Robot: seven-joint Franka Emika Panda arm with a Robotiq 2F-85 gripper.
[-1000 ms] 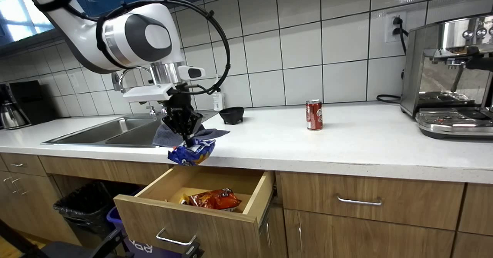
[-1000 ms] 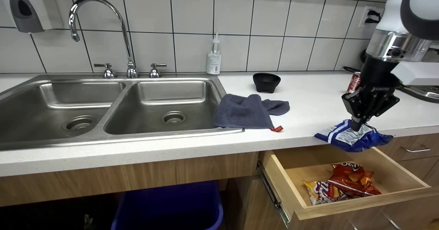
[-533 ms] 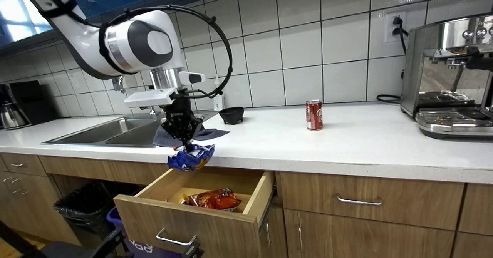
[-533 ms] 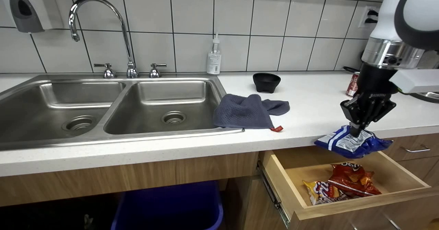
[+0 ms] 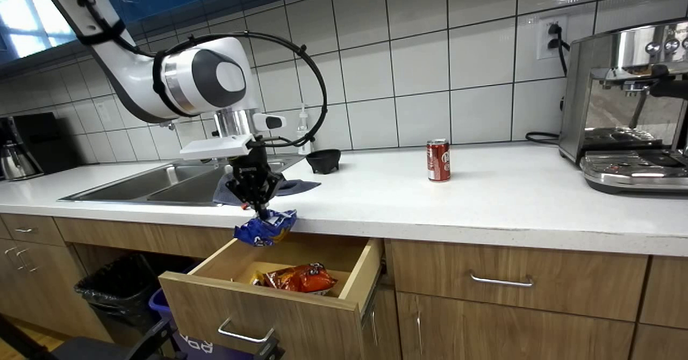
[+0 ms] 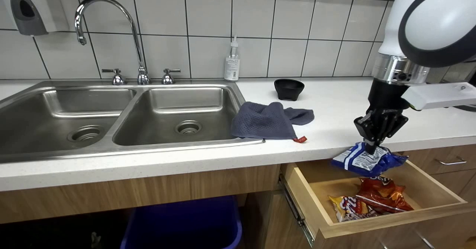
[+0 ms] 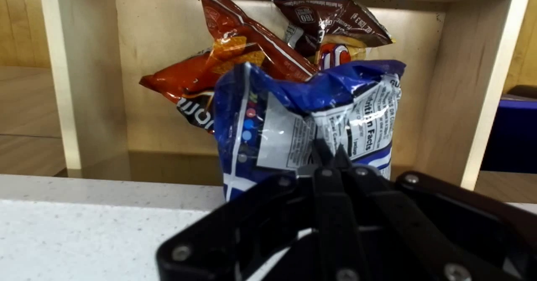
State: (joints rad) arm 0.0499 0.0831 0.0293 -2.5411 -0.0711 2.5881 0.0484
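Jaws held a crinkled blue-and-white plastic snack bag [image 7: 289, 117] pinched above a pulled-out wooden drawer [image 5: 301, 317], where a shiny red snack bag [image 6: 383, 195] lay against a brown-and-yellow packet [image 6: 349, 209].

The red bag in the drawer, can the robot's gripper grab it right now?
Probably not: the gripper is shut on the blue bag, so it can't grab anything else. The drawer is open, though, so an empty gripper might reach the red bag.
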